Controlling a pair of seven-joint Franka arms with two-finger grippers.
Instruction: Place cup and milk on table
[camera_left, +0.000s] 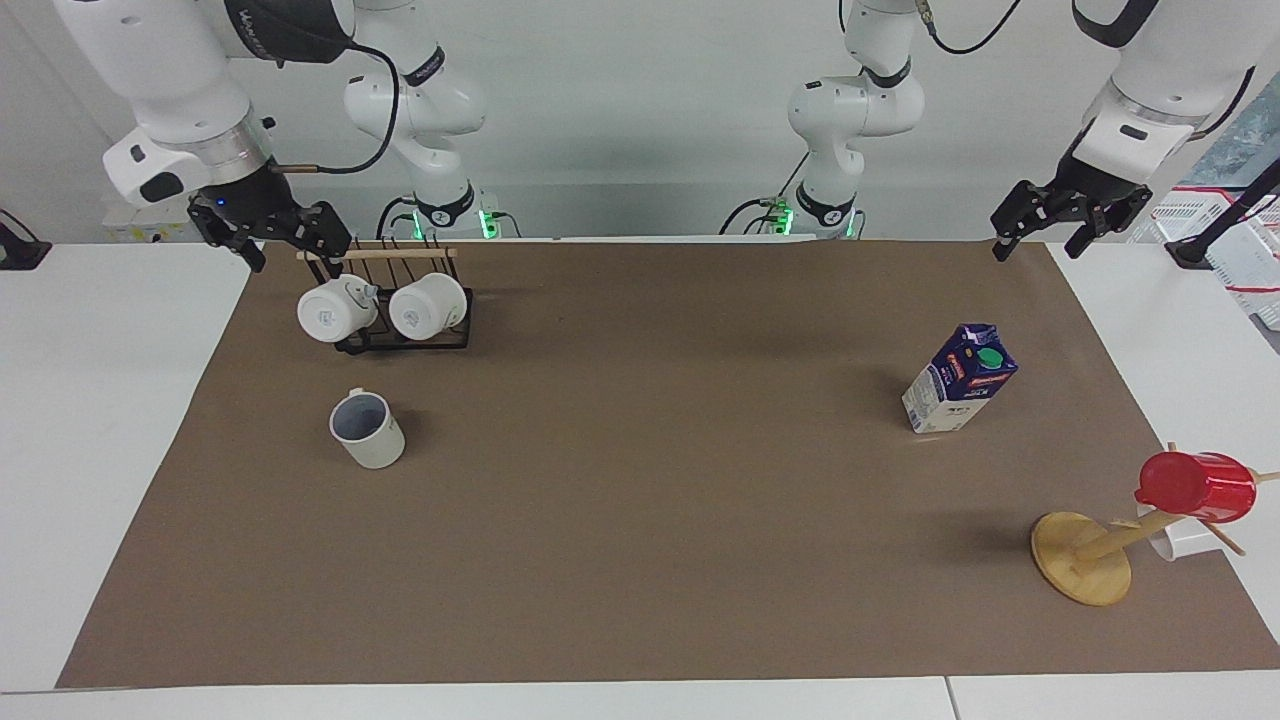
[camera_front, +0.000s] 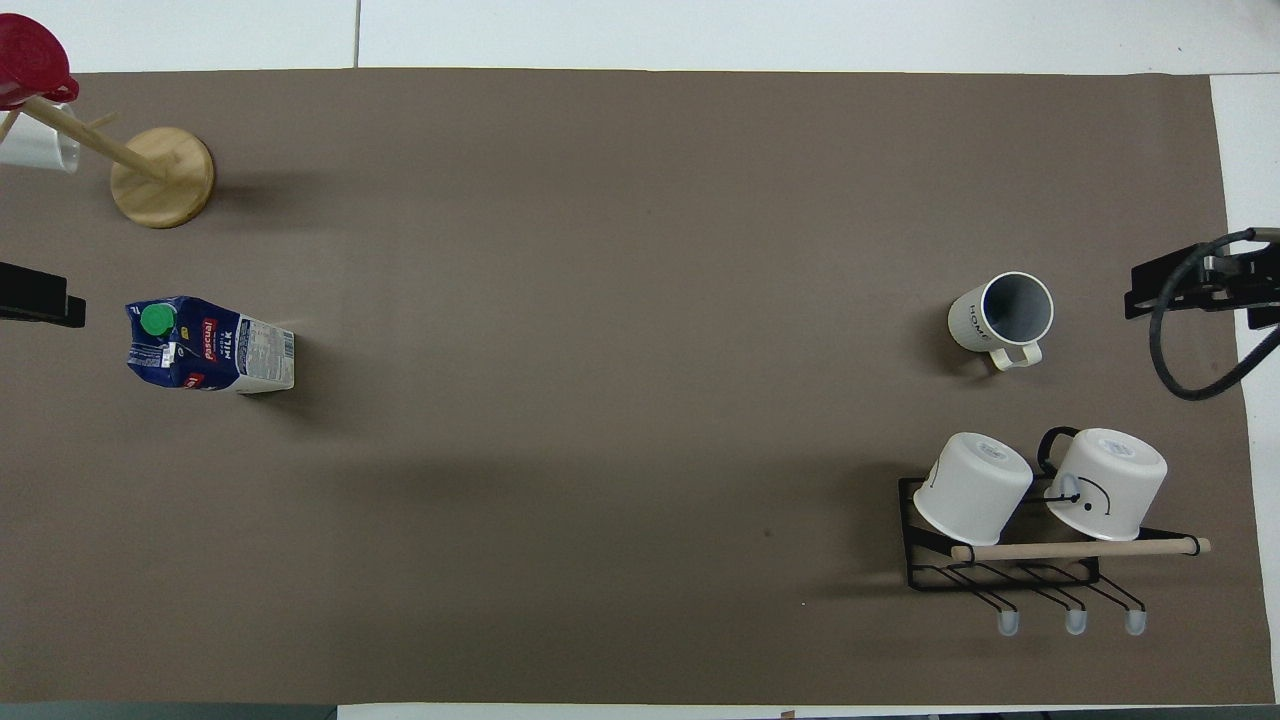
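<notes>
The cup stands upright on the brown paper of the table, farther from the robots than the mug rack; it also shows in the overhead view. The milk stands upright on the paper toward the left arm's end, and also shows in the overhead view. My right gripper is open and empty, raised over the paper's edge beside the rack; it shows in the overhead view too. My left gripper is open and empty, raised over the paper's corner, seen at the edge of the overhead view.
A black wire rack holds two white mugs on their sides, nearer to the robots than the cup. A wooden mug tree at the left arm's end carries a red cup and a white cup.
</notes>
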